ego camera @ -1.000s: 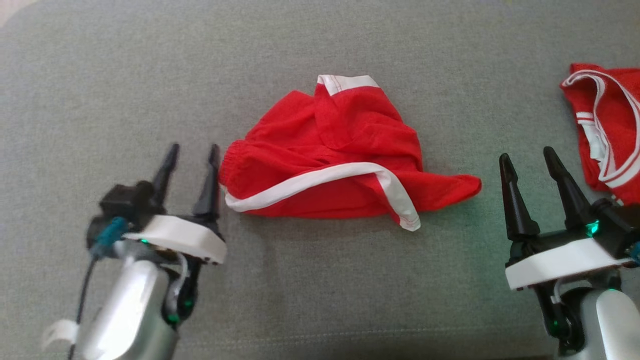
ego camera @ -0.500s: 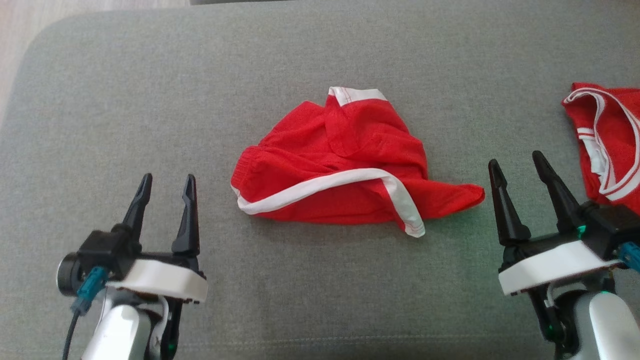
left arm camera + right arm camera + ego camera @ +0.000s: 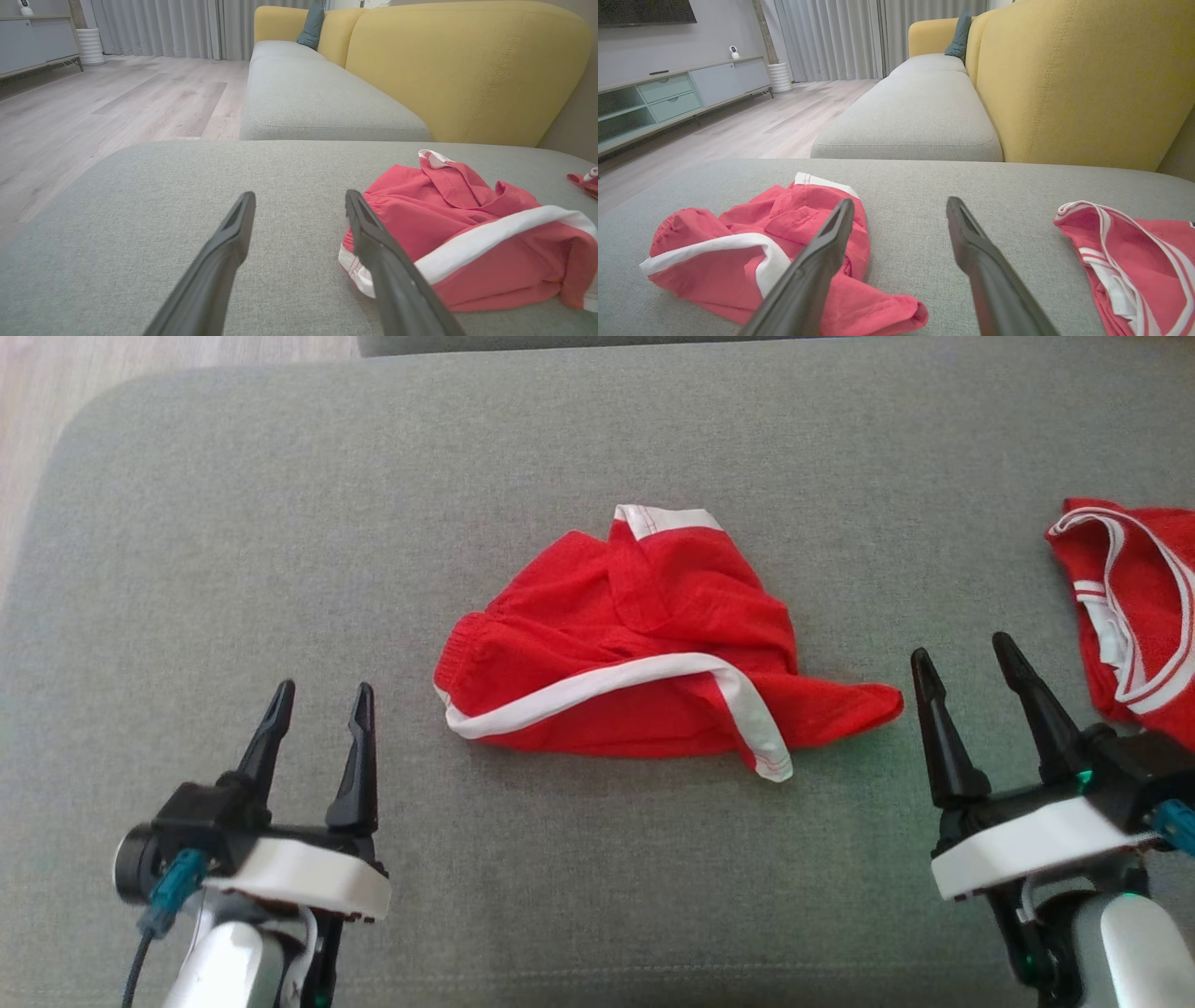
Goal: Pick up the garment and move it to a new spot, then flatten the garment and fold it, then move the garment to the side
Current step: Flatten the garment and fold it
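- Living room with a pale wooden floor (image 3: 117, 102), grey curtains (image 3: 831, 37) and a low cabinet (image 3: 668, 88) along the far wall.
- In front of the robot, a broad grey cushion (image 3: 597, 439); beyond it a long grey seat (image 3: 303, 98) with a yellow backrest (image 3: 467, 65) and a teal pillow (image 3: 312, 23) at the far end.
- Near the middle of the grey cushion, the garment (image 3: 644, 644): red shorts with white trim, crumpled and partly doubled over, 1 white band curving across the front, a white-edged corner at the far side.
- At the cushion's right edge, a 2nd red piece (image 3: 1134, 607) with white stripes, bunched up, well apart from the garment.
- Left gripper (image 3: 324, 688) at the near left, jaws spread wide and holding nothing, its 2 fingers pointing away from the robot, near the garment's gathered left end without touching it.
- Right gripper (image 3: 962, 648) at the near right, jaws likewise wide apart and empty, between the garment's right-hand tip and the 2nd red piece, touching neither.
- Both pairs of fingers over bare cushion; contact with the fabric surface impossible to tell.
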Motion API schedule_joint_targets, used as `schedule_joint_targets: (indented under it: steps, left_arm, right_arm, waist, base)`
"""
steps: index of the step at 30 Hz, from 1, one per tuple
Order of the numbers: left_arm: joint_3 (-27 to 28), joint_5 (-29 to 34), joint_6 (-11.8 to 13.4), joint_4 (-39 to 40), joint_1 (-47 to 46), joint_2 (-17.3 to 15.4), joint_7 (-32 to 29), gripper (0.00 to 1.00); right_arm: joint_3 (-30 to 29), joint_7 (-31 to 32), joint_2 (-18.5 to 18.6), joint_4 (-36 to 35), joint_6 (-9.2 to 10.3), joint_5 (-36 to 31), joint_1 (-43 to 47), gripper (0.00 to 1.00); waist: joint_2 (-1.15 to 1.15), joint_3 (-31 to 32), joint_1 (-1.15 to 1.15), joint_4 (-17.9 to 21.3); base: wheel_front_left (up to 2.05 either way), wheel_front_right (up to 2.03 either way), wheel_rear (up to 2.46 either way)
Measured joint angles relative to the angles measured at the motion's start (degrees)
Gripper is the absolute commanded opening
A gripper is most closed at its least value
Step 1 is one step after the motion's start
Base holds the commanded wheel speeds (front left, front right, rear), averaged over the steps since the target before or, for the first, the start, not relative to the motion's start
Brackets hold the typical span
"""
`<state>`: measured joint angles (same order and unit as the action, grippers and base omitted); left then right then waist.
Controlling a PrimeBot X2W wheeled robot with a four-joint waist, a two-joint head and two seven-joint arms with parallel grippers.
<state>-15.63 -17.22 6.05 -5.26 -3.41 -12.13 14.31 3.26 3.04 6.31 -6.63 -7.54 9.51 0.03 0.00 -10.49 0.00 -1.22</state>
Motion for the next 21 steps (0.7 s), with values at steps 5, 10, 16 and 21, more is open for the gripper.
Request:
schedule_joint_targets:
  steps: [5,10,16,21]
  left_arm:
    - [-0.1,0.0,0.0,-0.4,0.0,0.0,0.0,1.0]
    - [-0.6,-0.7,-1.9,-1.4,-0.8,0.0,-1.0,1.0]
    - [-2.2,-5.3,-6.1,-7.4,-5.6,0.9,-7.4,1.0]
    - [-2.7,-8.8,-8.7,-12.4,-8.8,1.8,-11.9,1.0]
  right_arm:
    - [0.0,0.0,0.0,0.0,0.0,0.0,0.0,1.0]
    - [0.0,0.0,0.0,-0.2,0.0,0.1,0.0,1.0]
    - [0.2,0.5,-0.1,-0.3,0.0,0.1,-0.1,1.0]
    - [0.4,0.5,-0.1,-0.3,0.0,0.1,-0.6,1.0]
  waist:
    - [0.0,0.0,0.0,0.2]
    - [0.0,-0.7,0.0,0.2]
    - [0.0,-2.0,0.0,0.7]
    - [0.0,-3.1,0.0,1.5]
  base:
    - [0.0,0.0,0.0]
    - [0.0,0.0,0.0]
    - [0.0,0.0,0.0]
    - [0.0,0.0,0.0]
